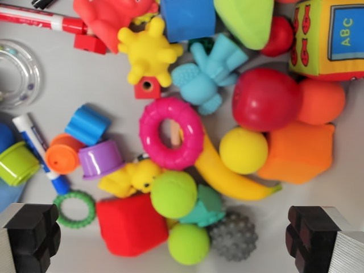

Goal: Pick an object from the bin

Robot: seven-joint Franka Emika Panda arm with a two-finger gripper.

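My gripper [182, 239] hung above the bin [85, 79] with its two black pads wide apart at the bottom corners of the wrist view, holding nothing. Between the pads lay a tight cluster: a red block [131, 224], two green balls [173, 194], a teal toy [206, 207] partly hidden under them, and a grey spiky ball [234, 236]. Just above sat a pink ring [170, 133], lying flat and overlapping one end of a yellow banana [227, 179]. A yellow ball [243, 150] touched the banana, with an orange block [298, 152] and a red apple-like shape [266, 99] beside it.

Open floor showed in the pale patch on the wrist view's left, between a blue cup [87, 124] and a yellow knobbly toy [149, 52], at the lower right below the orange block, and in a thin strip along the bottom edge. A purple cup [101, 159] and an orange cup [62, 153] lay touching near a blue marker [40, 153]. A small green ring [75, 209] lay right beside the block.

A clear rattle ring [17, 74], a red marker [42, 18], a fabric ABC cube [330, 37] and several top-row toys were cut off by the frame.
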